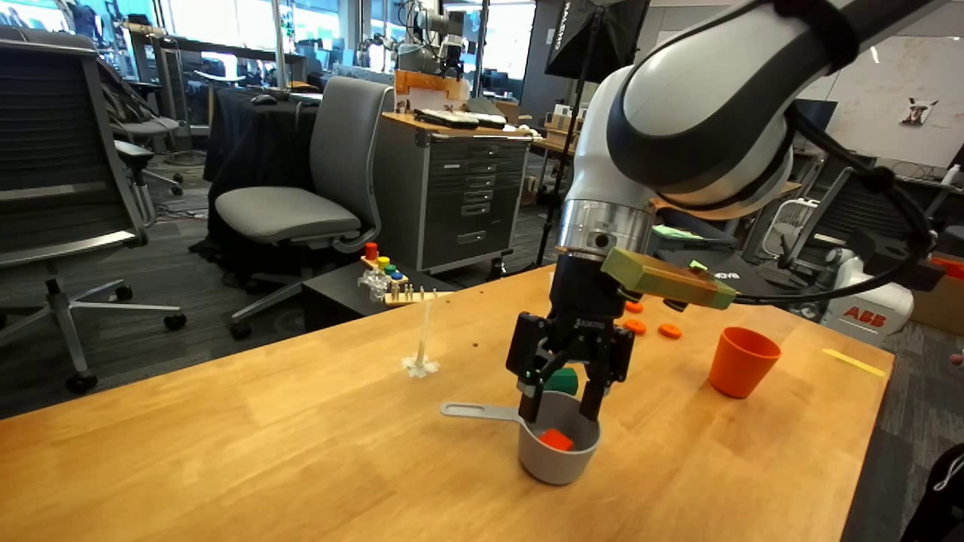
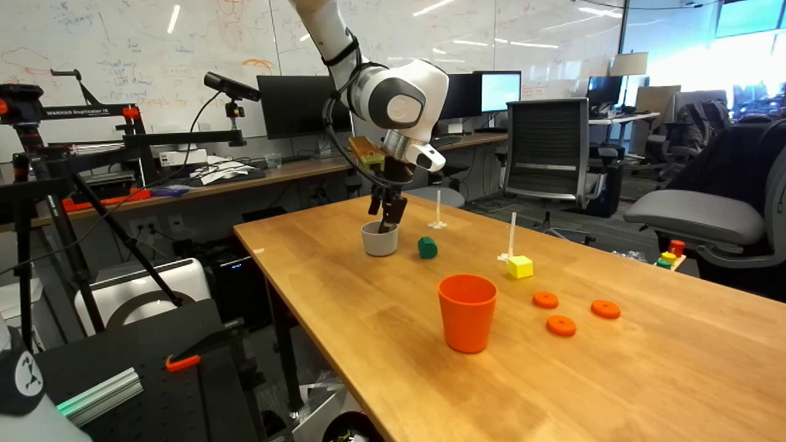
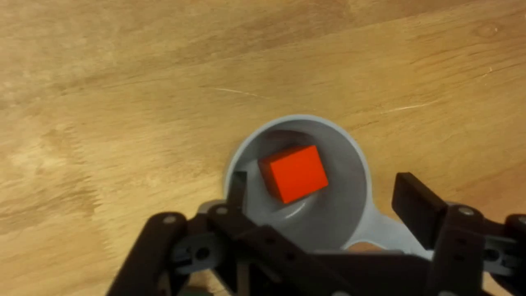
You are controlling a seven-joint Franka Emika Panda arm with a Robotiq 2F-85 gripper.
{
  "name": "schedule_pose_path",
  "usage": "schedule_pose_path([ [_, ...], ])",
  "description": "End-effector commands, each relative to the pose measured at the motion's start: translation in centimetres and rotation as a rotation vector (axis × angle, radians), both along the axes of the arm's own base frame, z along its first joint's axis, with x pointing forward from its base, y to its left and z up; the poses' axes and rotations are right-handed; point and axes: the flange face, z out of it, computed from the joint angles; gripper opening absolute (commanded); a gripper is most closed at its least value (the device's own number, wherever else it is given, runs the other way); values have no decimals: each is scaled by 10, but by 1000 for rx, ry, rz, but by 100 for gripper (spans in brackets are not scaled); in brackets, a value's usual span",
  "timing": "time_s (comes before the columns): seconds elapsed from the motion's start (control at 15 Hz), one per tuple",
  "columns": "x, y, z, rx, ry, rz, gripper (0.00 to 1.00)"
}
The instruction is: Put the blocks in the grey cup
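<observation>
Jaws well apart, the black gripper [image 1: 559,416] points down over the mouth of the grey cup [image 1: 556,465] in an exterior view, and the red-orange block [image 1: 555,439] lies inside that cup, below the fingertips [image 1: 529,408] and apart from them. Upright on the wooden table [image 1: 263,467], the cup has its thin handle [image 1: 504,413] reaching out to one side; the green block [image 1: 562,382] shows partly hidden behind the gripper. In an exterior view the green block lies on the table near the grey cup, while the yellow block [image 2: 521,267] sits farther off, just beside a thin upright stick [image 2: 512,236], with three orange discs [image 2: 561,329] and the orange cup [image 2: 467,316] nearer the camera. In the wrist view one fingertip overlaps the cup's rim and its mate stands over by the handle; whether either touches the cup, I cannot tell. Between them the red-orange block rests inside the cup.
</observation>
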Motion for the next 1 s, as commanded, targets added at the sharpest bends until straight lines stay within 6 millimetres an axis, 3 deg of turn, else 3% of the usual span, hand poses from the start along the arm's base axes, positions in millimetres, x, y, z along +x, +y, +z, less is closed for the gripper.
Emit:
schedule_pose_path([
  [0.0,9,-17,17,-63,-44,-38,100],
  [0.27,15,-53,39,-171,-72,-70,100],
  [0.53,23,-68,62,-222,-104,-79,100],
  [0.73,28,-71,54,-213,-105,-117,100],
  [0.93,32,-74,32,-224,-71,-153,100],
])
